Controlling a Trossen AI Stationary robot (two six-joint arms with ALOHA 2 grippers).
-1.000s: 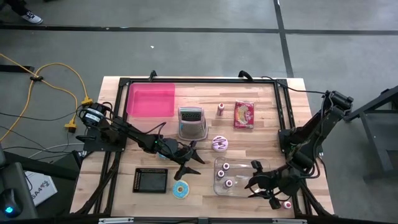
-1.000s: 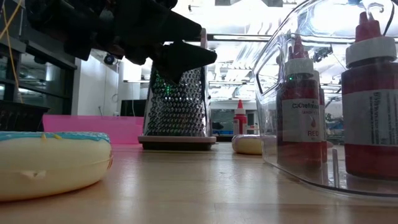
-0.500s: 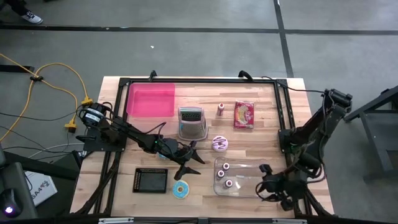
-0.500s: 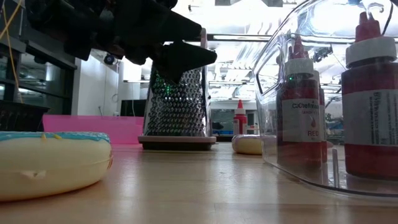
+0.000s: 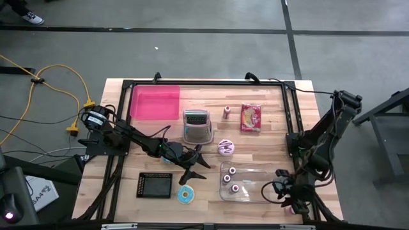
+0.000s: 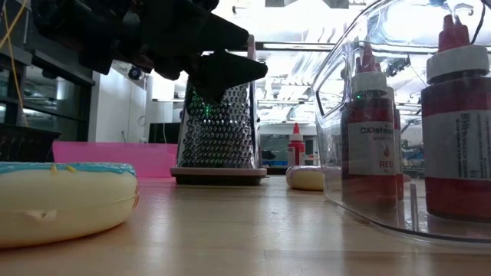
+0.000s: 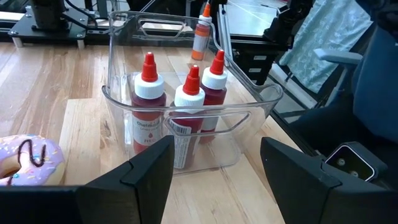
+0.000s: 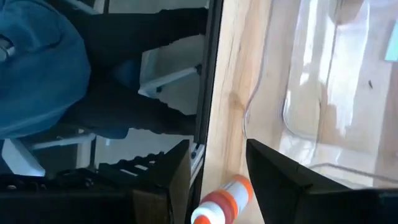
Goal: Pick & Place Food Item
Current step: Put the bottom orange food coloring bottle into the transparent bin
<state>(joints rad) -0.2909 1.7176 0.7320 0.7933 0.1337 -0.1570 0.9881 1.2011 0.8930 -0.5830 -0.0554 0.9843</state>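
Orange-capped bottle [image 8: 221,202] standing at near right counter [image 5: 255,144] edge, outside clear bin [image 5: 246,182] | right end effector [image 5: 285,195] part-open near it, ungripped | left end effector [image 5: 195,165] open, mid-counter, idle

Orange-capped bottle [image 8: 221,200] cut by the frame edge; blue-iced donut [image 6: 61,201] cropped at left.

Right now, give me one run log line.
left end effector: open, idle mid-table | right end effector: at orange-capped bottle beside clear bin | donut: untouched
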